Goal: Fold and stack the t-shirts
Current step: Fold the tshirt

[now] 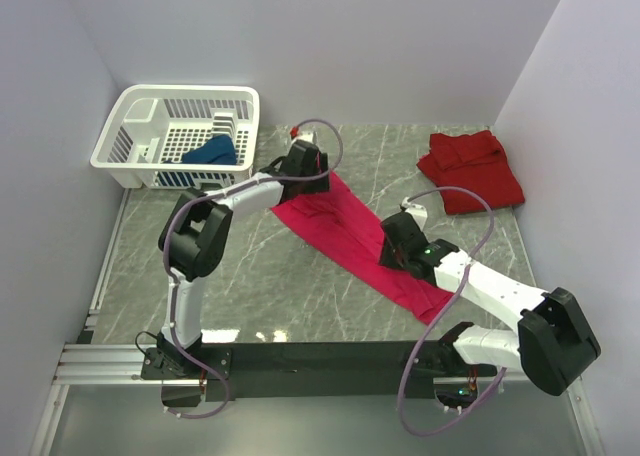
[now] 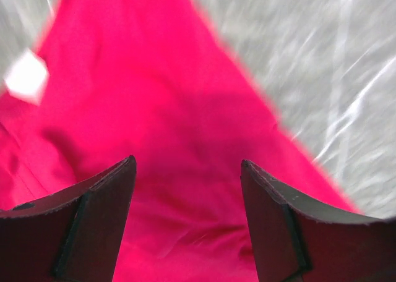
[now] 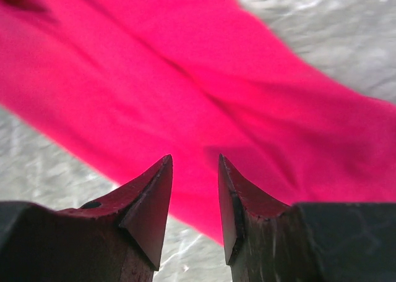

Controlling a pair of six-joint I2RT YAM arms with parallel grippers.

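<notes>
White walls enclose a grey marbled tabletop point(image 1: 250, 276). The magenta t-shirt point(image 1: 340, 236) lies near its middle, spread in a long diagonal band from the far left toward the near right. The left end effector point(image 1: 305, 166) sits over the far, upper end of that band. In the left wrist view its fingers point(image 2: 105, 201) stand wide apart with nothing between them. Magenta cloth shows beyond the gap, with a small white tag point(image 2: 26, 76) at the left. The right end effector point(image 1: 398, 241) is over the near half of the same shirt, close to its right-hand edge. Its fingers point(image 3: 148, 195) are parted by a narrow gap, and no cloth is pinched between the tips. The darker red t-shirt point(image 1: 472, 171) lies crumpled at the far right of the tabletop, well apart from both arms. The dark blue t-shirt point(image 1: 212, 152) sits bunched inside the white lattice basket point(image 1: 185, 93) in the far left corner.
</notes>
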